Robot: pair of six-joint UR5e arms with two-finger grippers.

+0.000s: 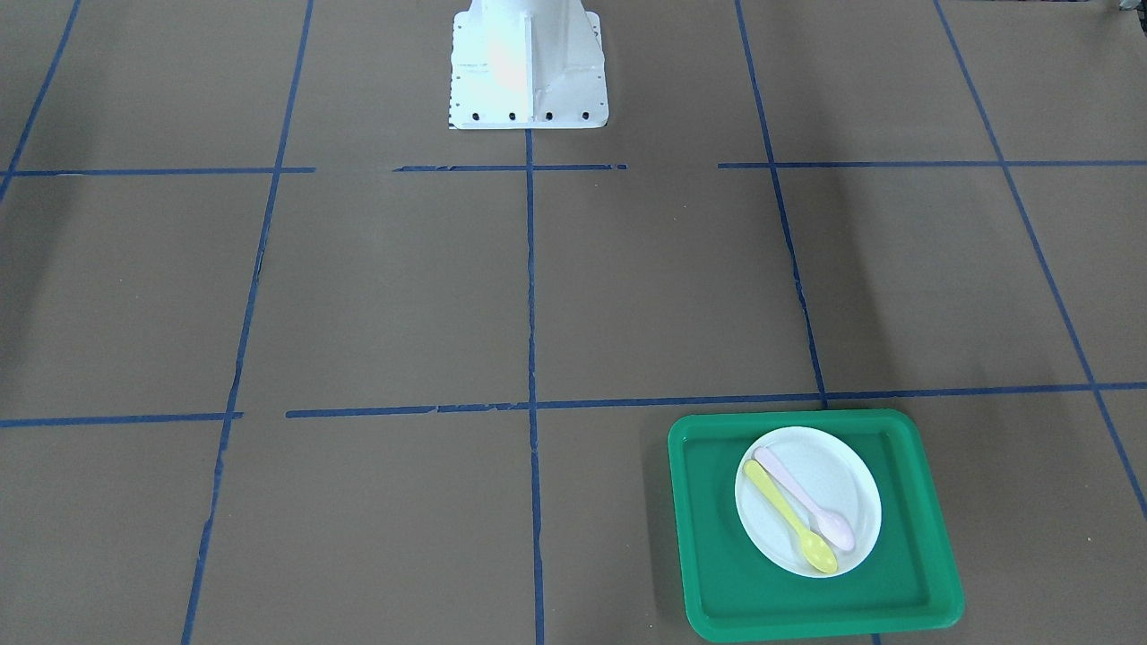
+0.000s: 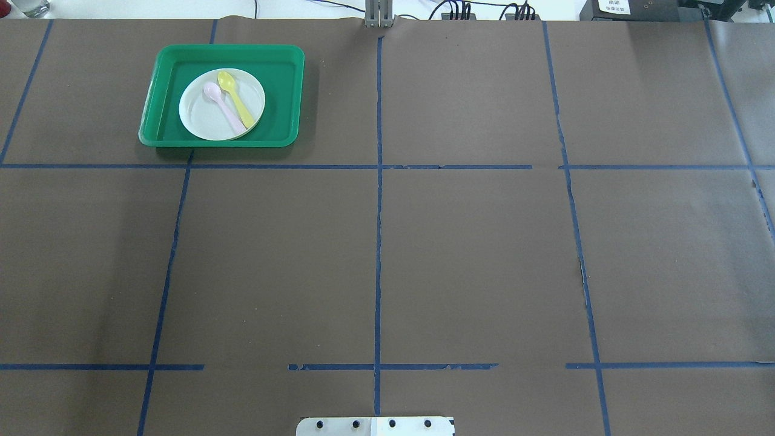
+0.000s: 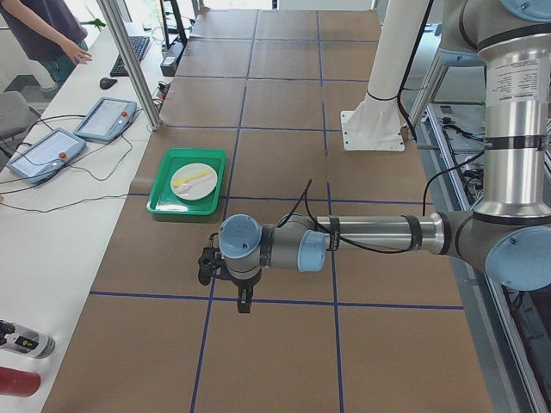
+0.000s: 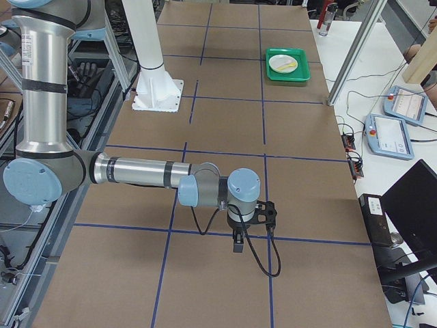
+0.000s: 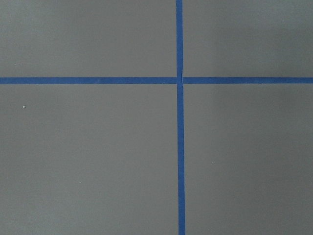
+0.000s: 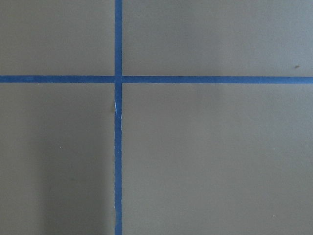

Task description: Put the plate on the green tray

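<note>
The green tray (image 1: 717, 573) lies on the brown table, at the lower right of the front-facing view and the upper left of the overhead view (image 2: 284, 91). A white round plate (image 1: 829, 479) sits inside it (image 2: 203, 118). A pink spoon (image 1: 806, 502) and a yellow spoon (image 1: 789, 515) lie on the plate. My left gripper (image 3: 244, 303) shows only in the exterior left view, hanging over the table well short of the tray (image 3: 159, 202). My right gripper (image 4: 237, 244) shows only in the exterior right view, far from the tray (image 4: 287, 74). I cannot tell whether either is open or shut.
Blue tape lines (image 2: 378, 242) grid the brown table. The white robot pedestal (image 1: 529, 67) stands at the robot's edge. Tablets (image 3: 52, 151) and cables lie on a side bench with a metal post (image 3: 129, 64). A person (image 3: 39, 30) stands beyond it.
</note>
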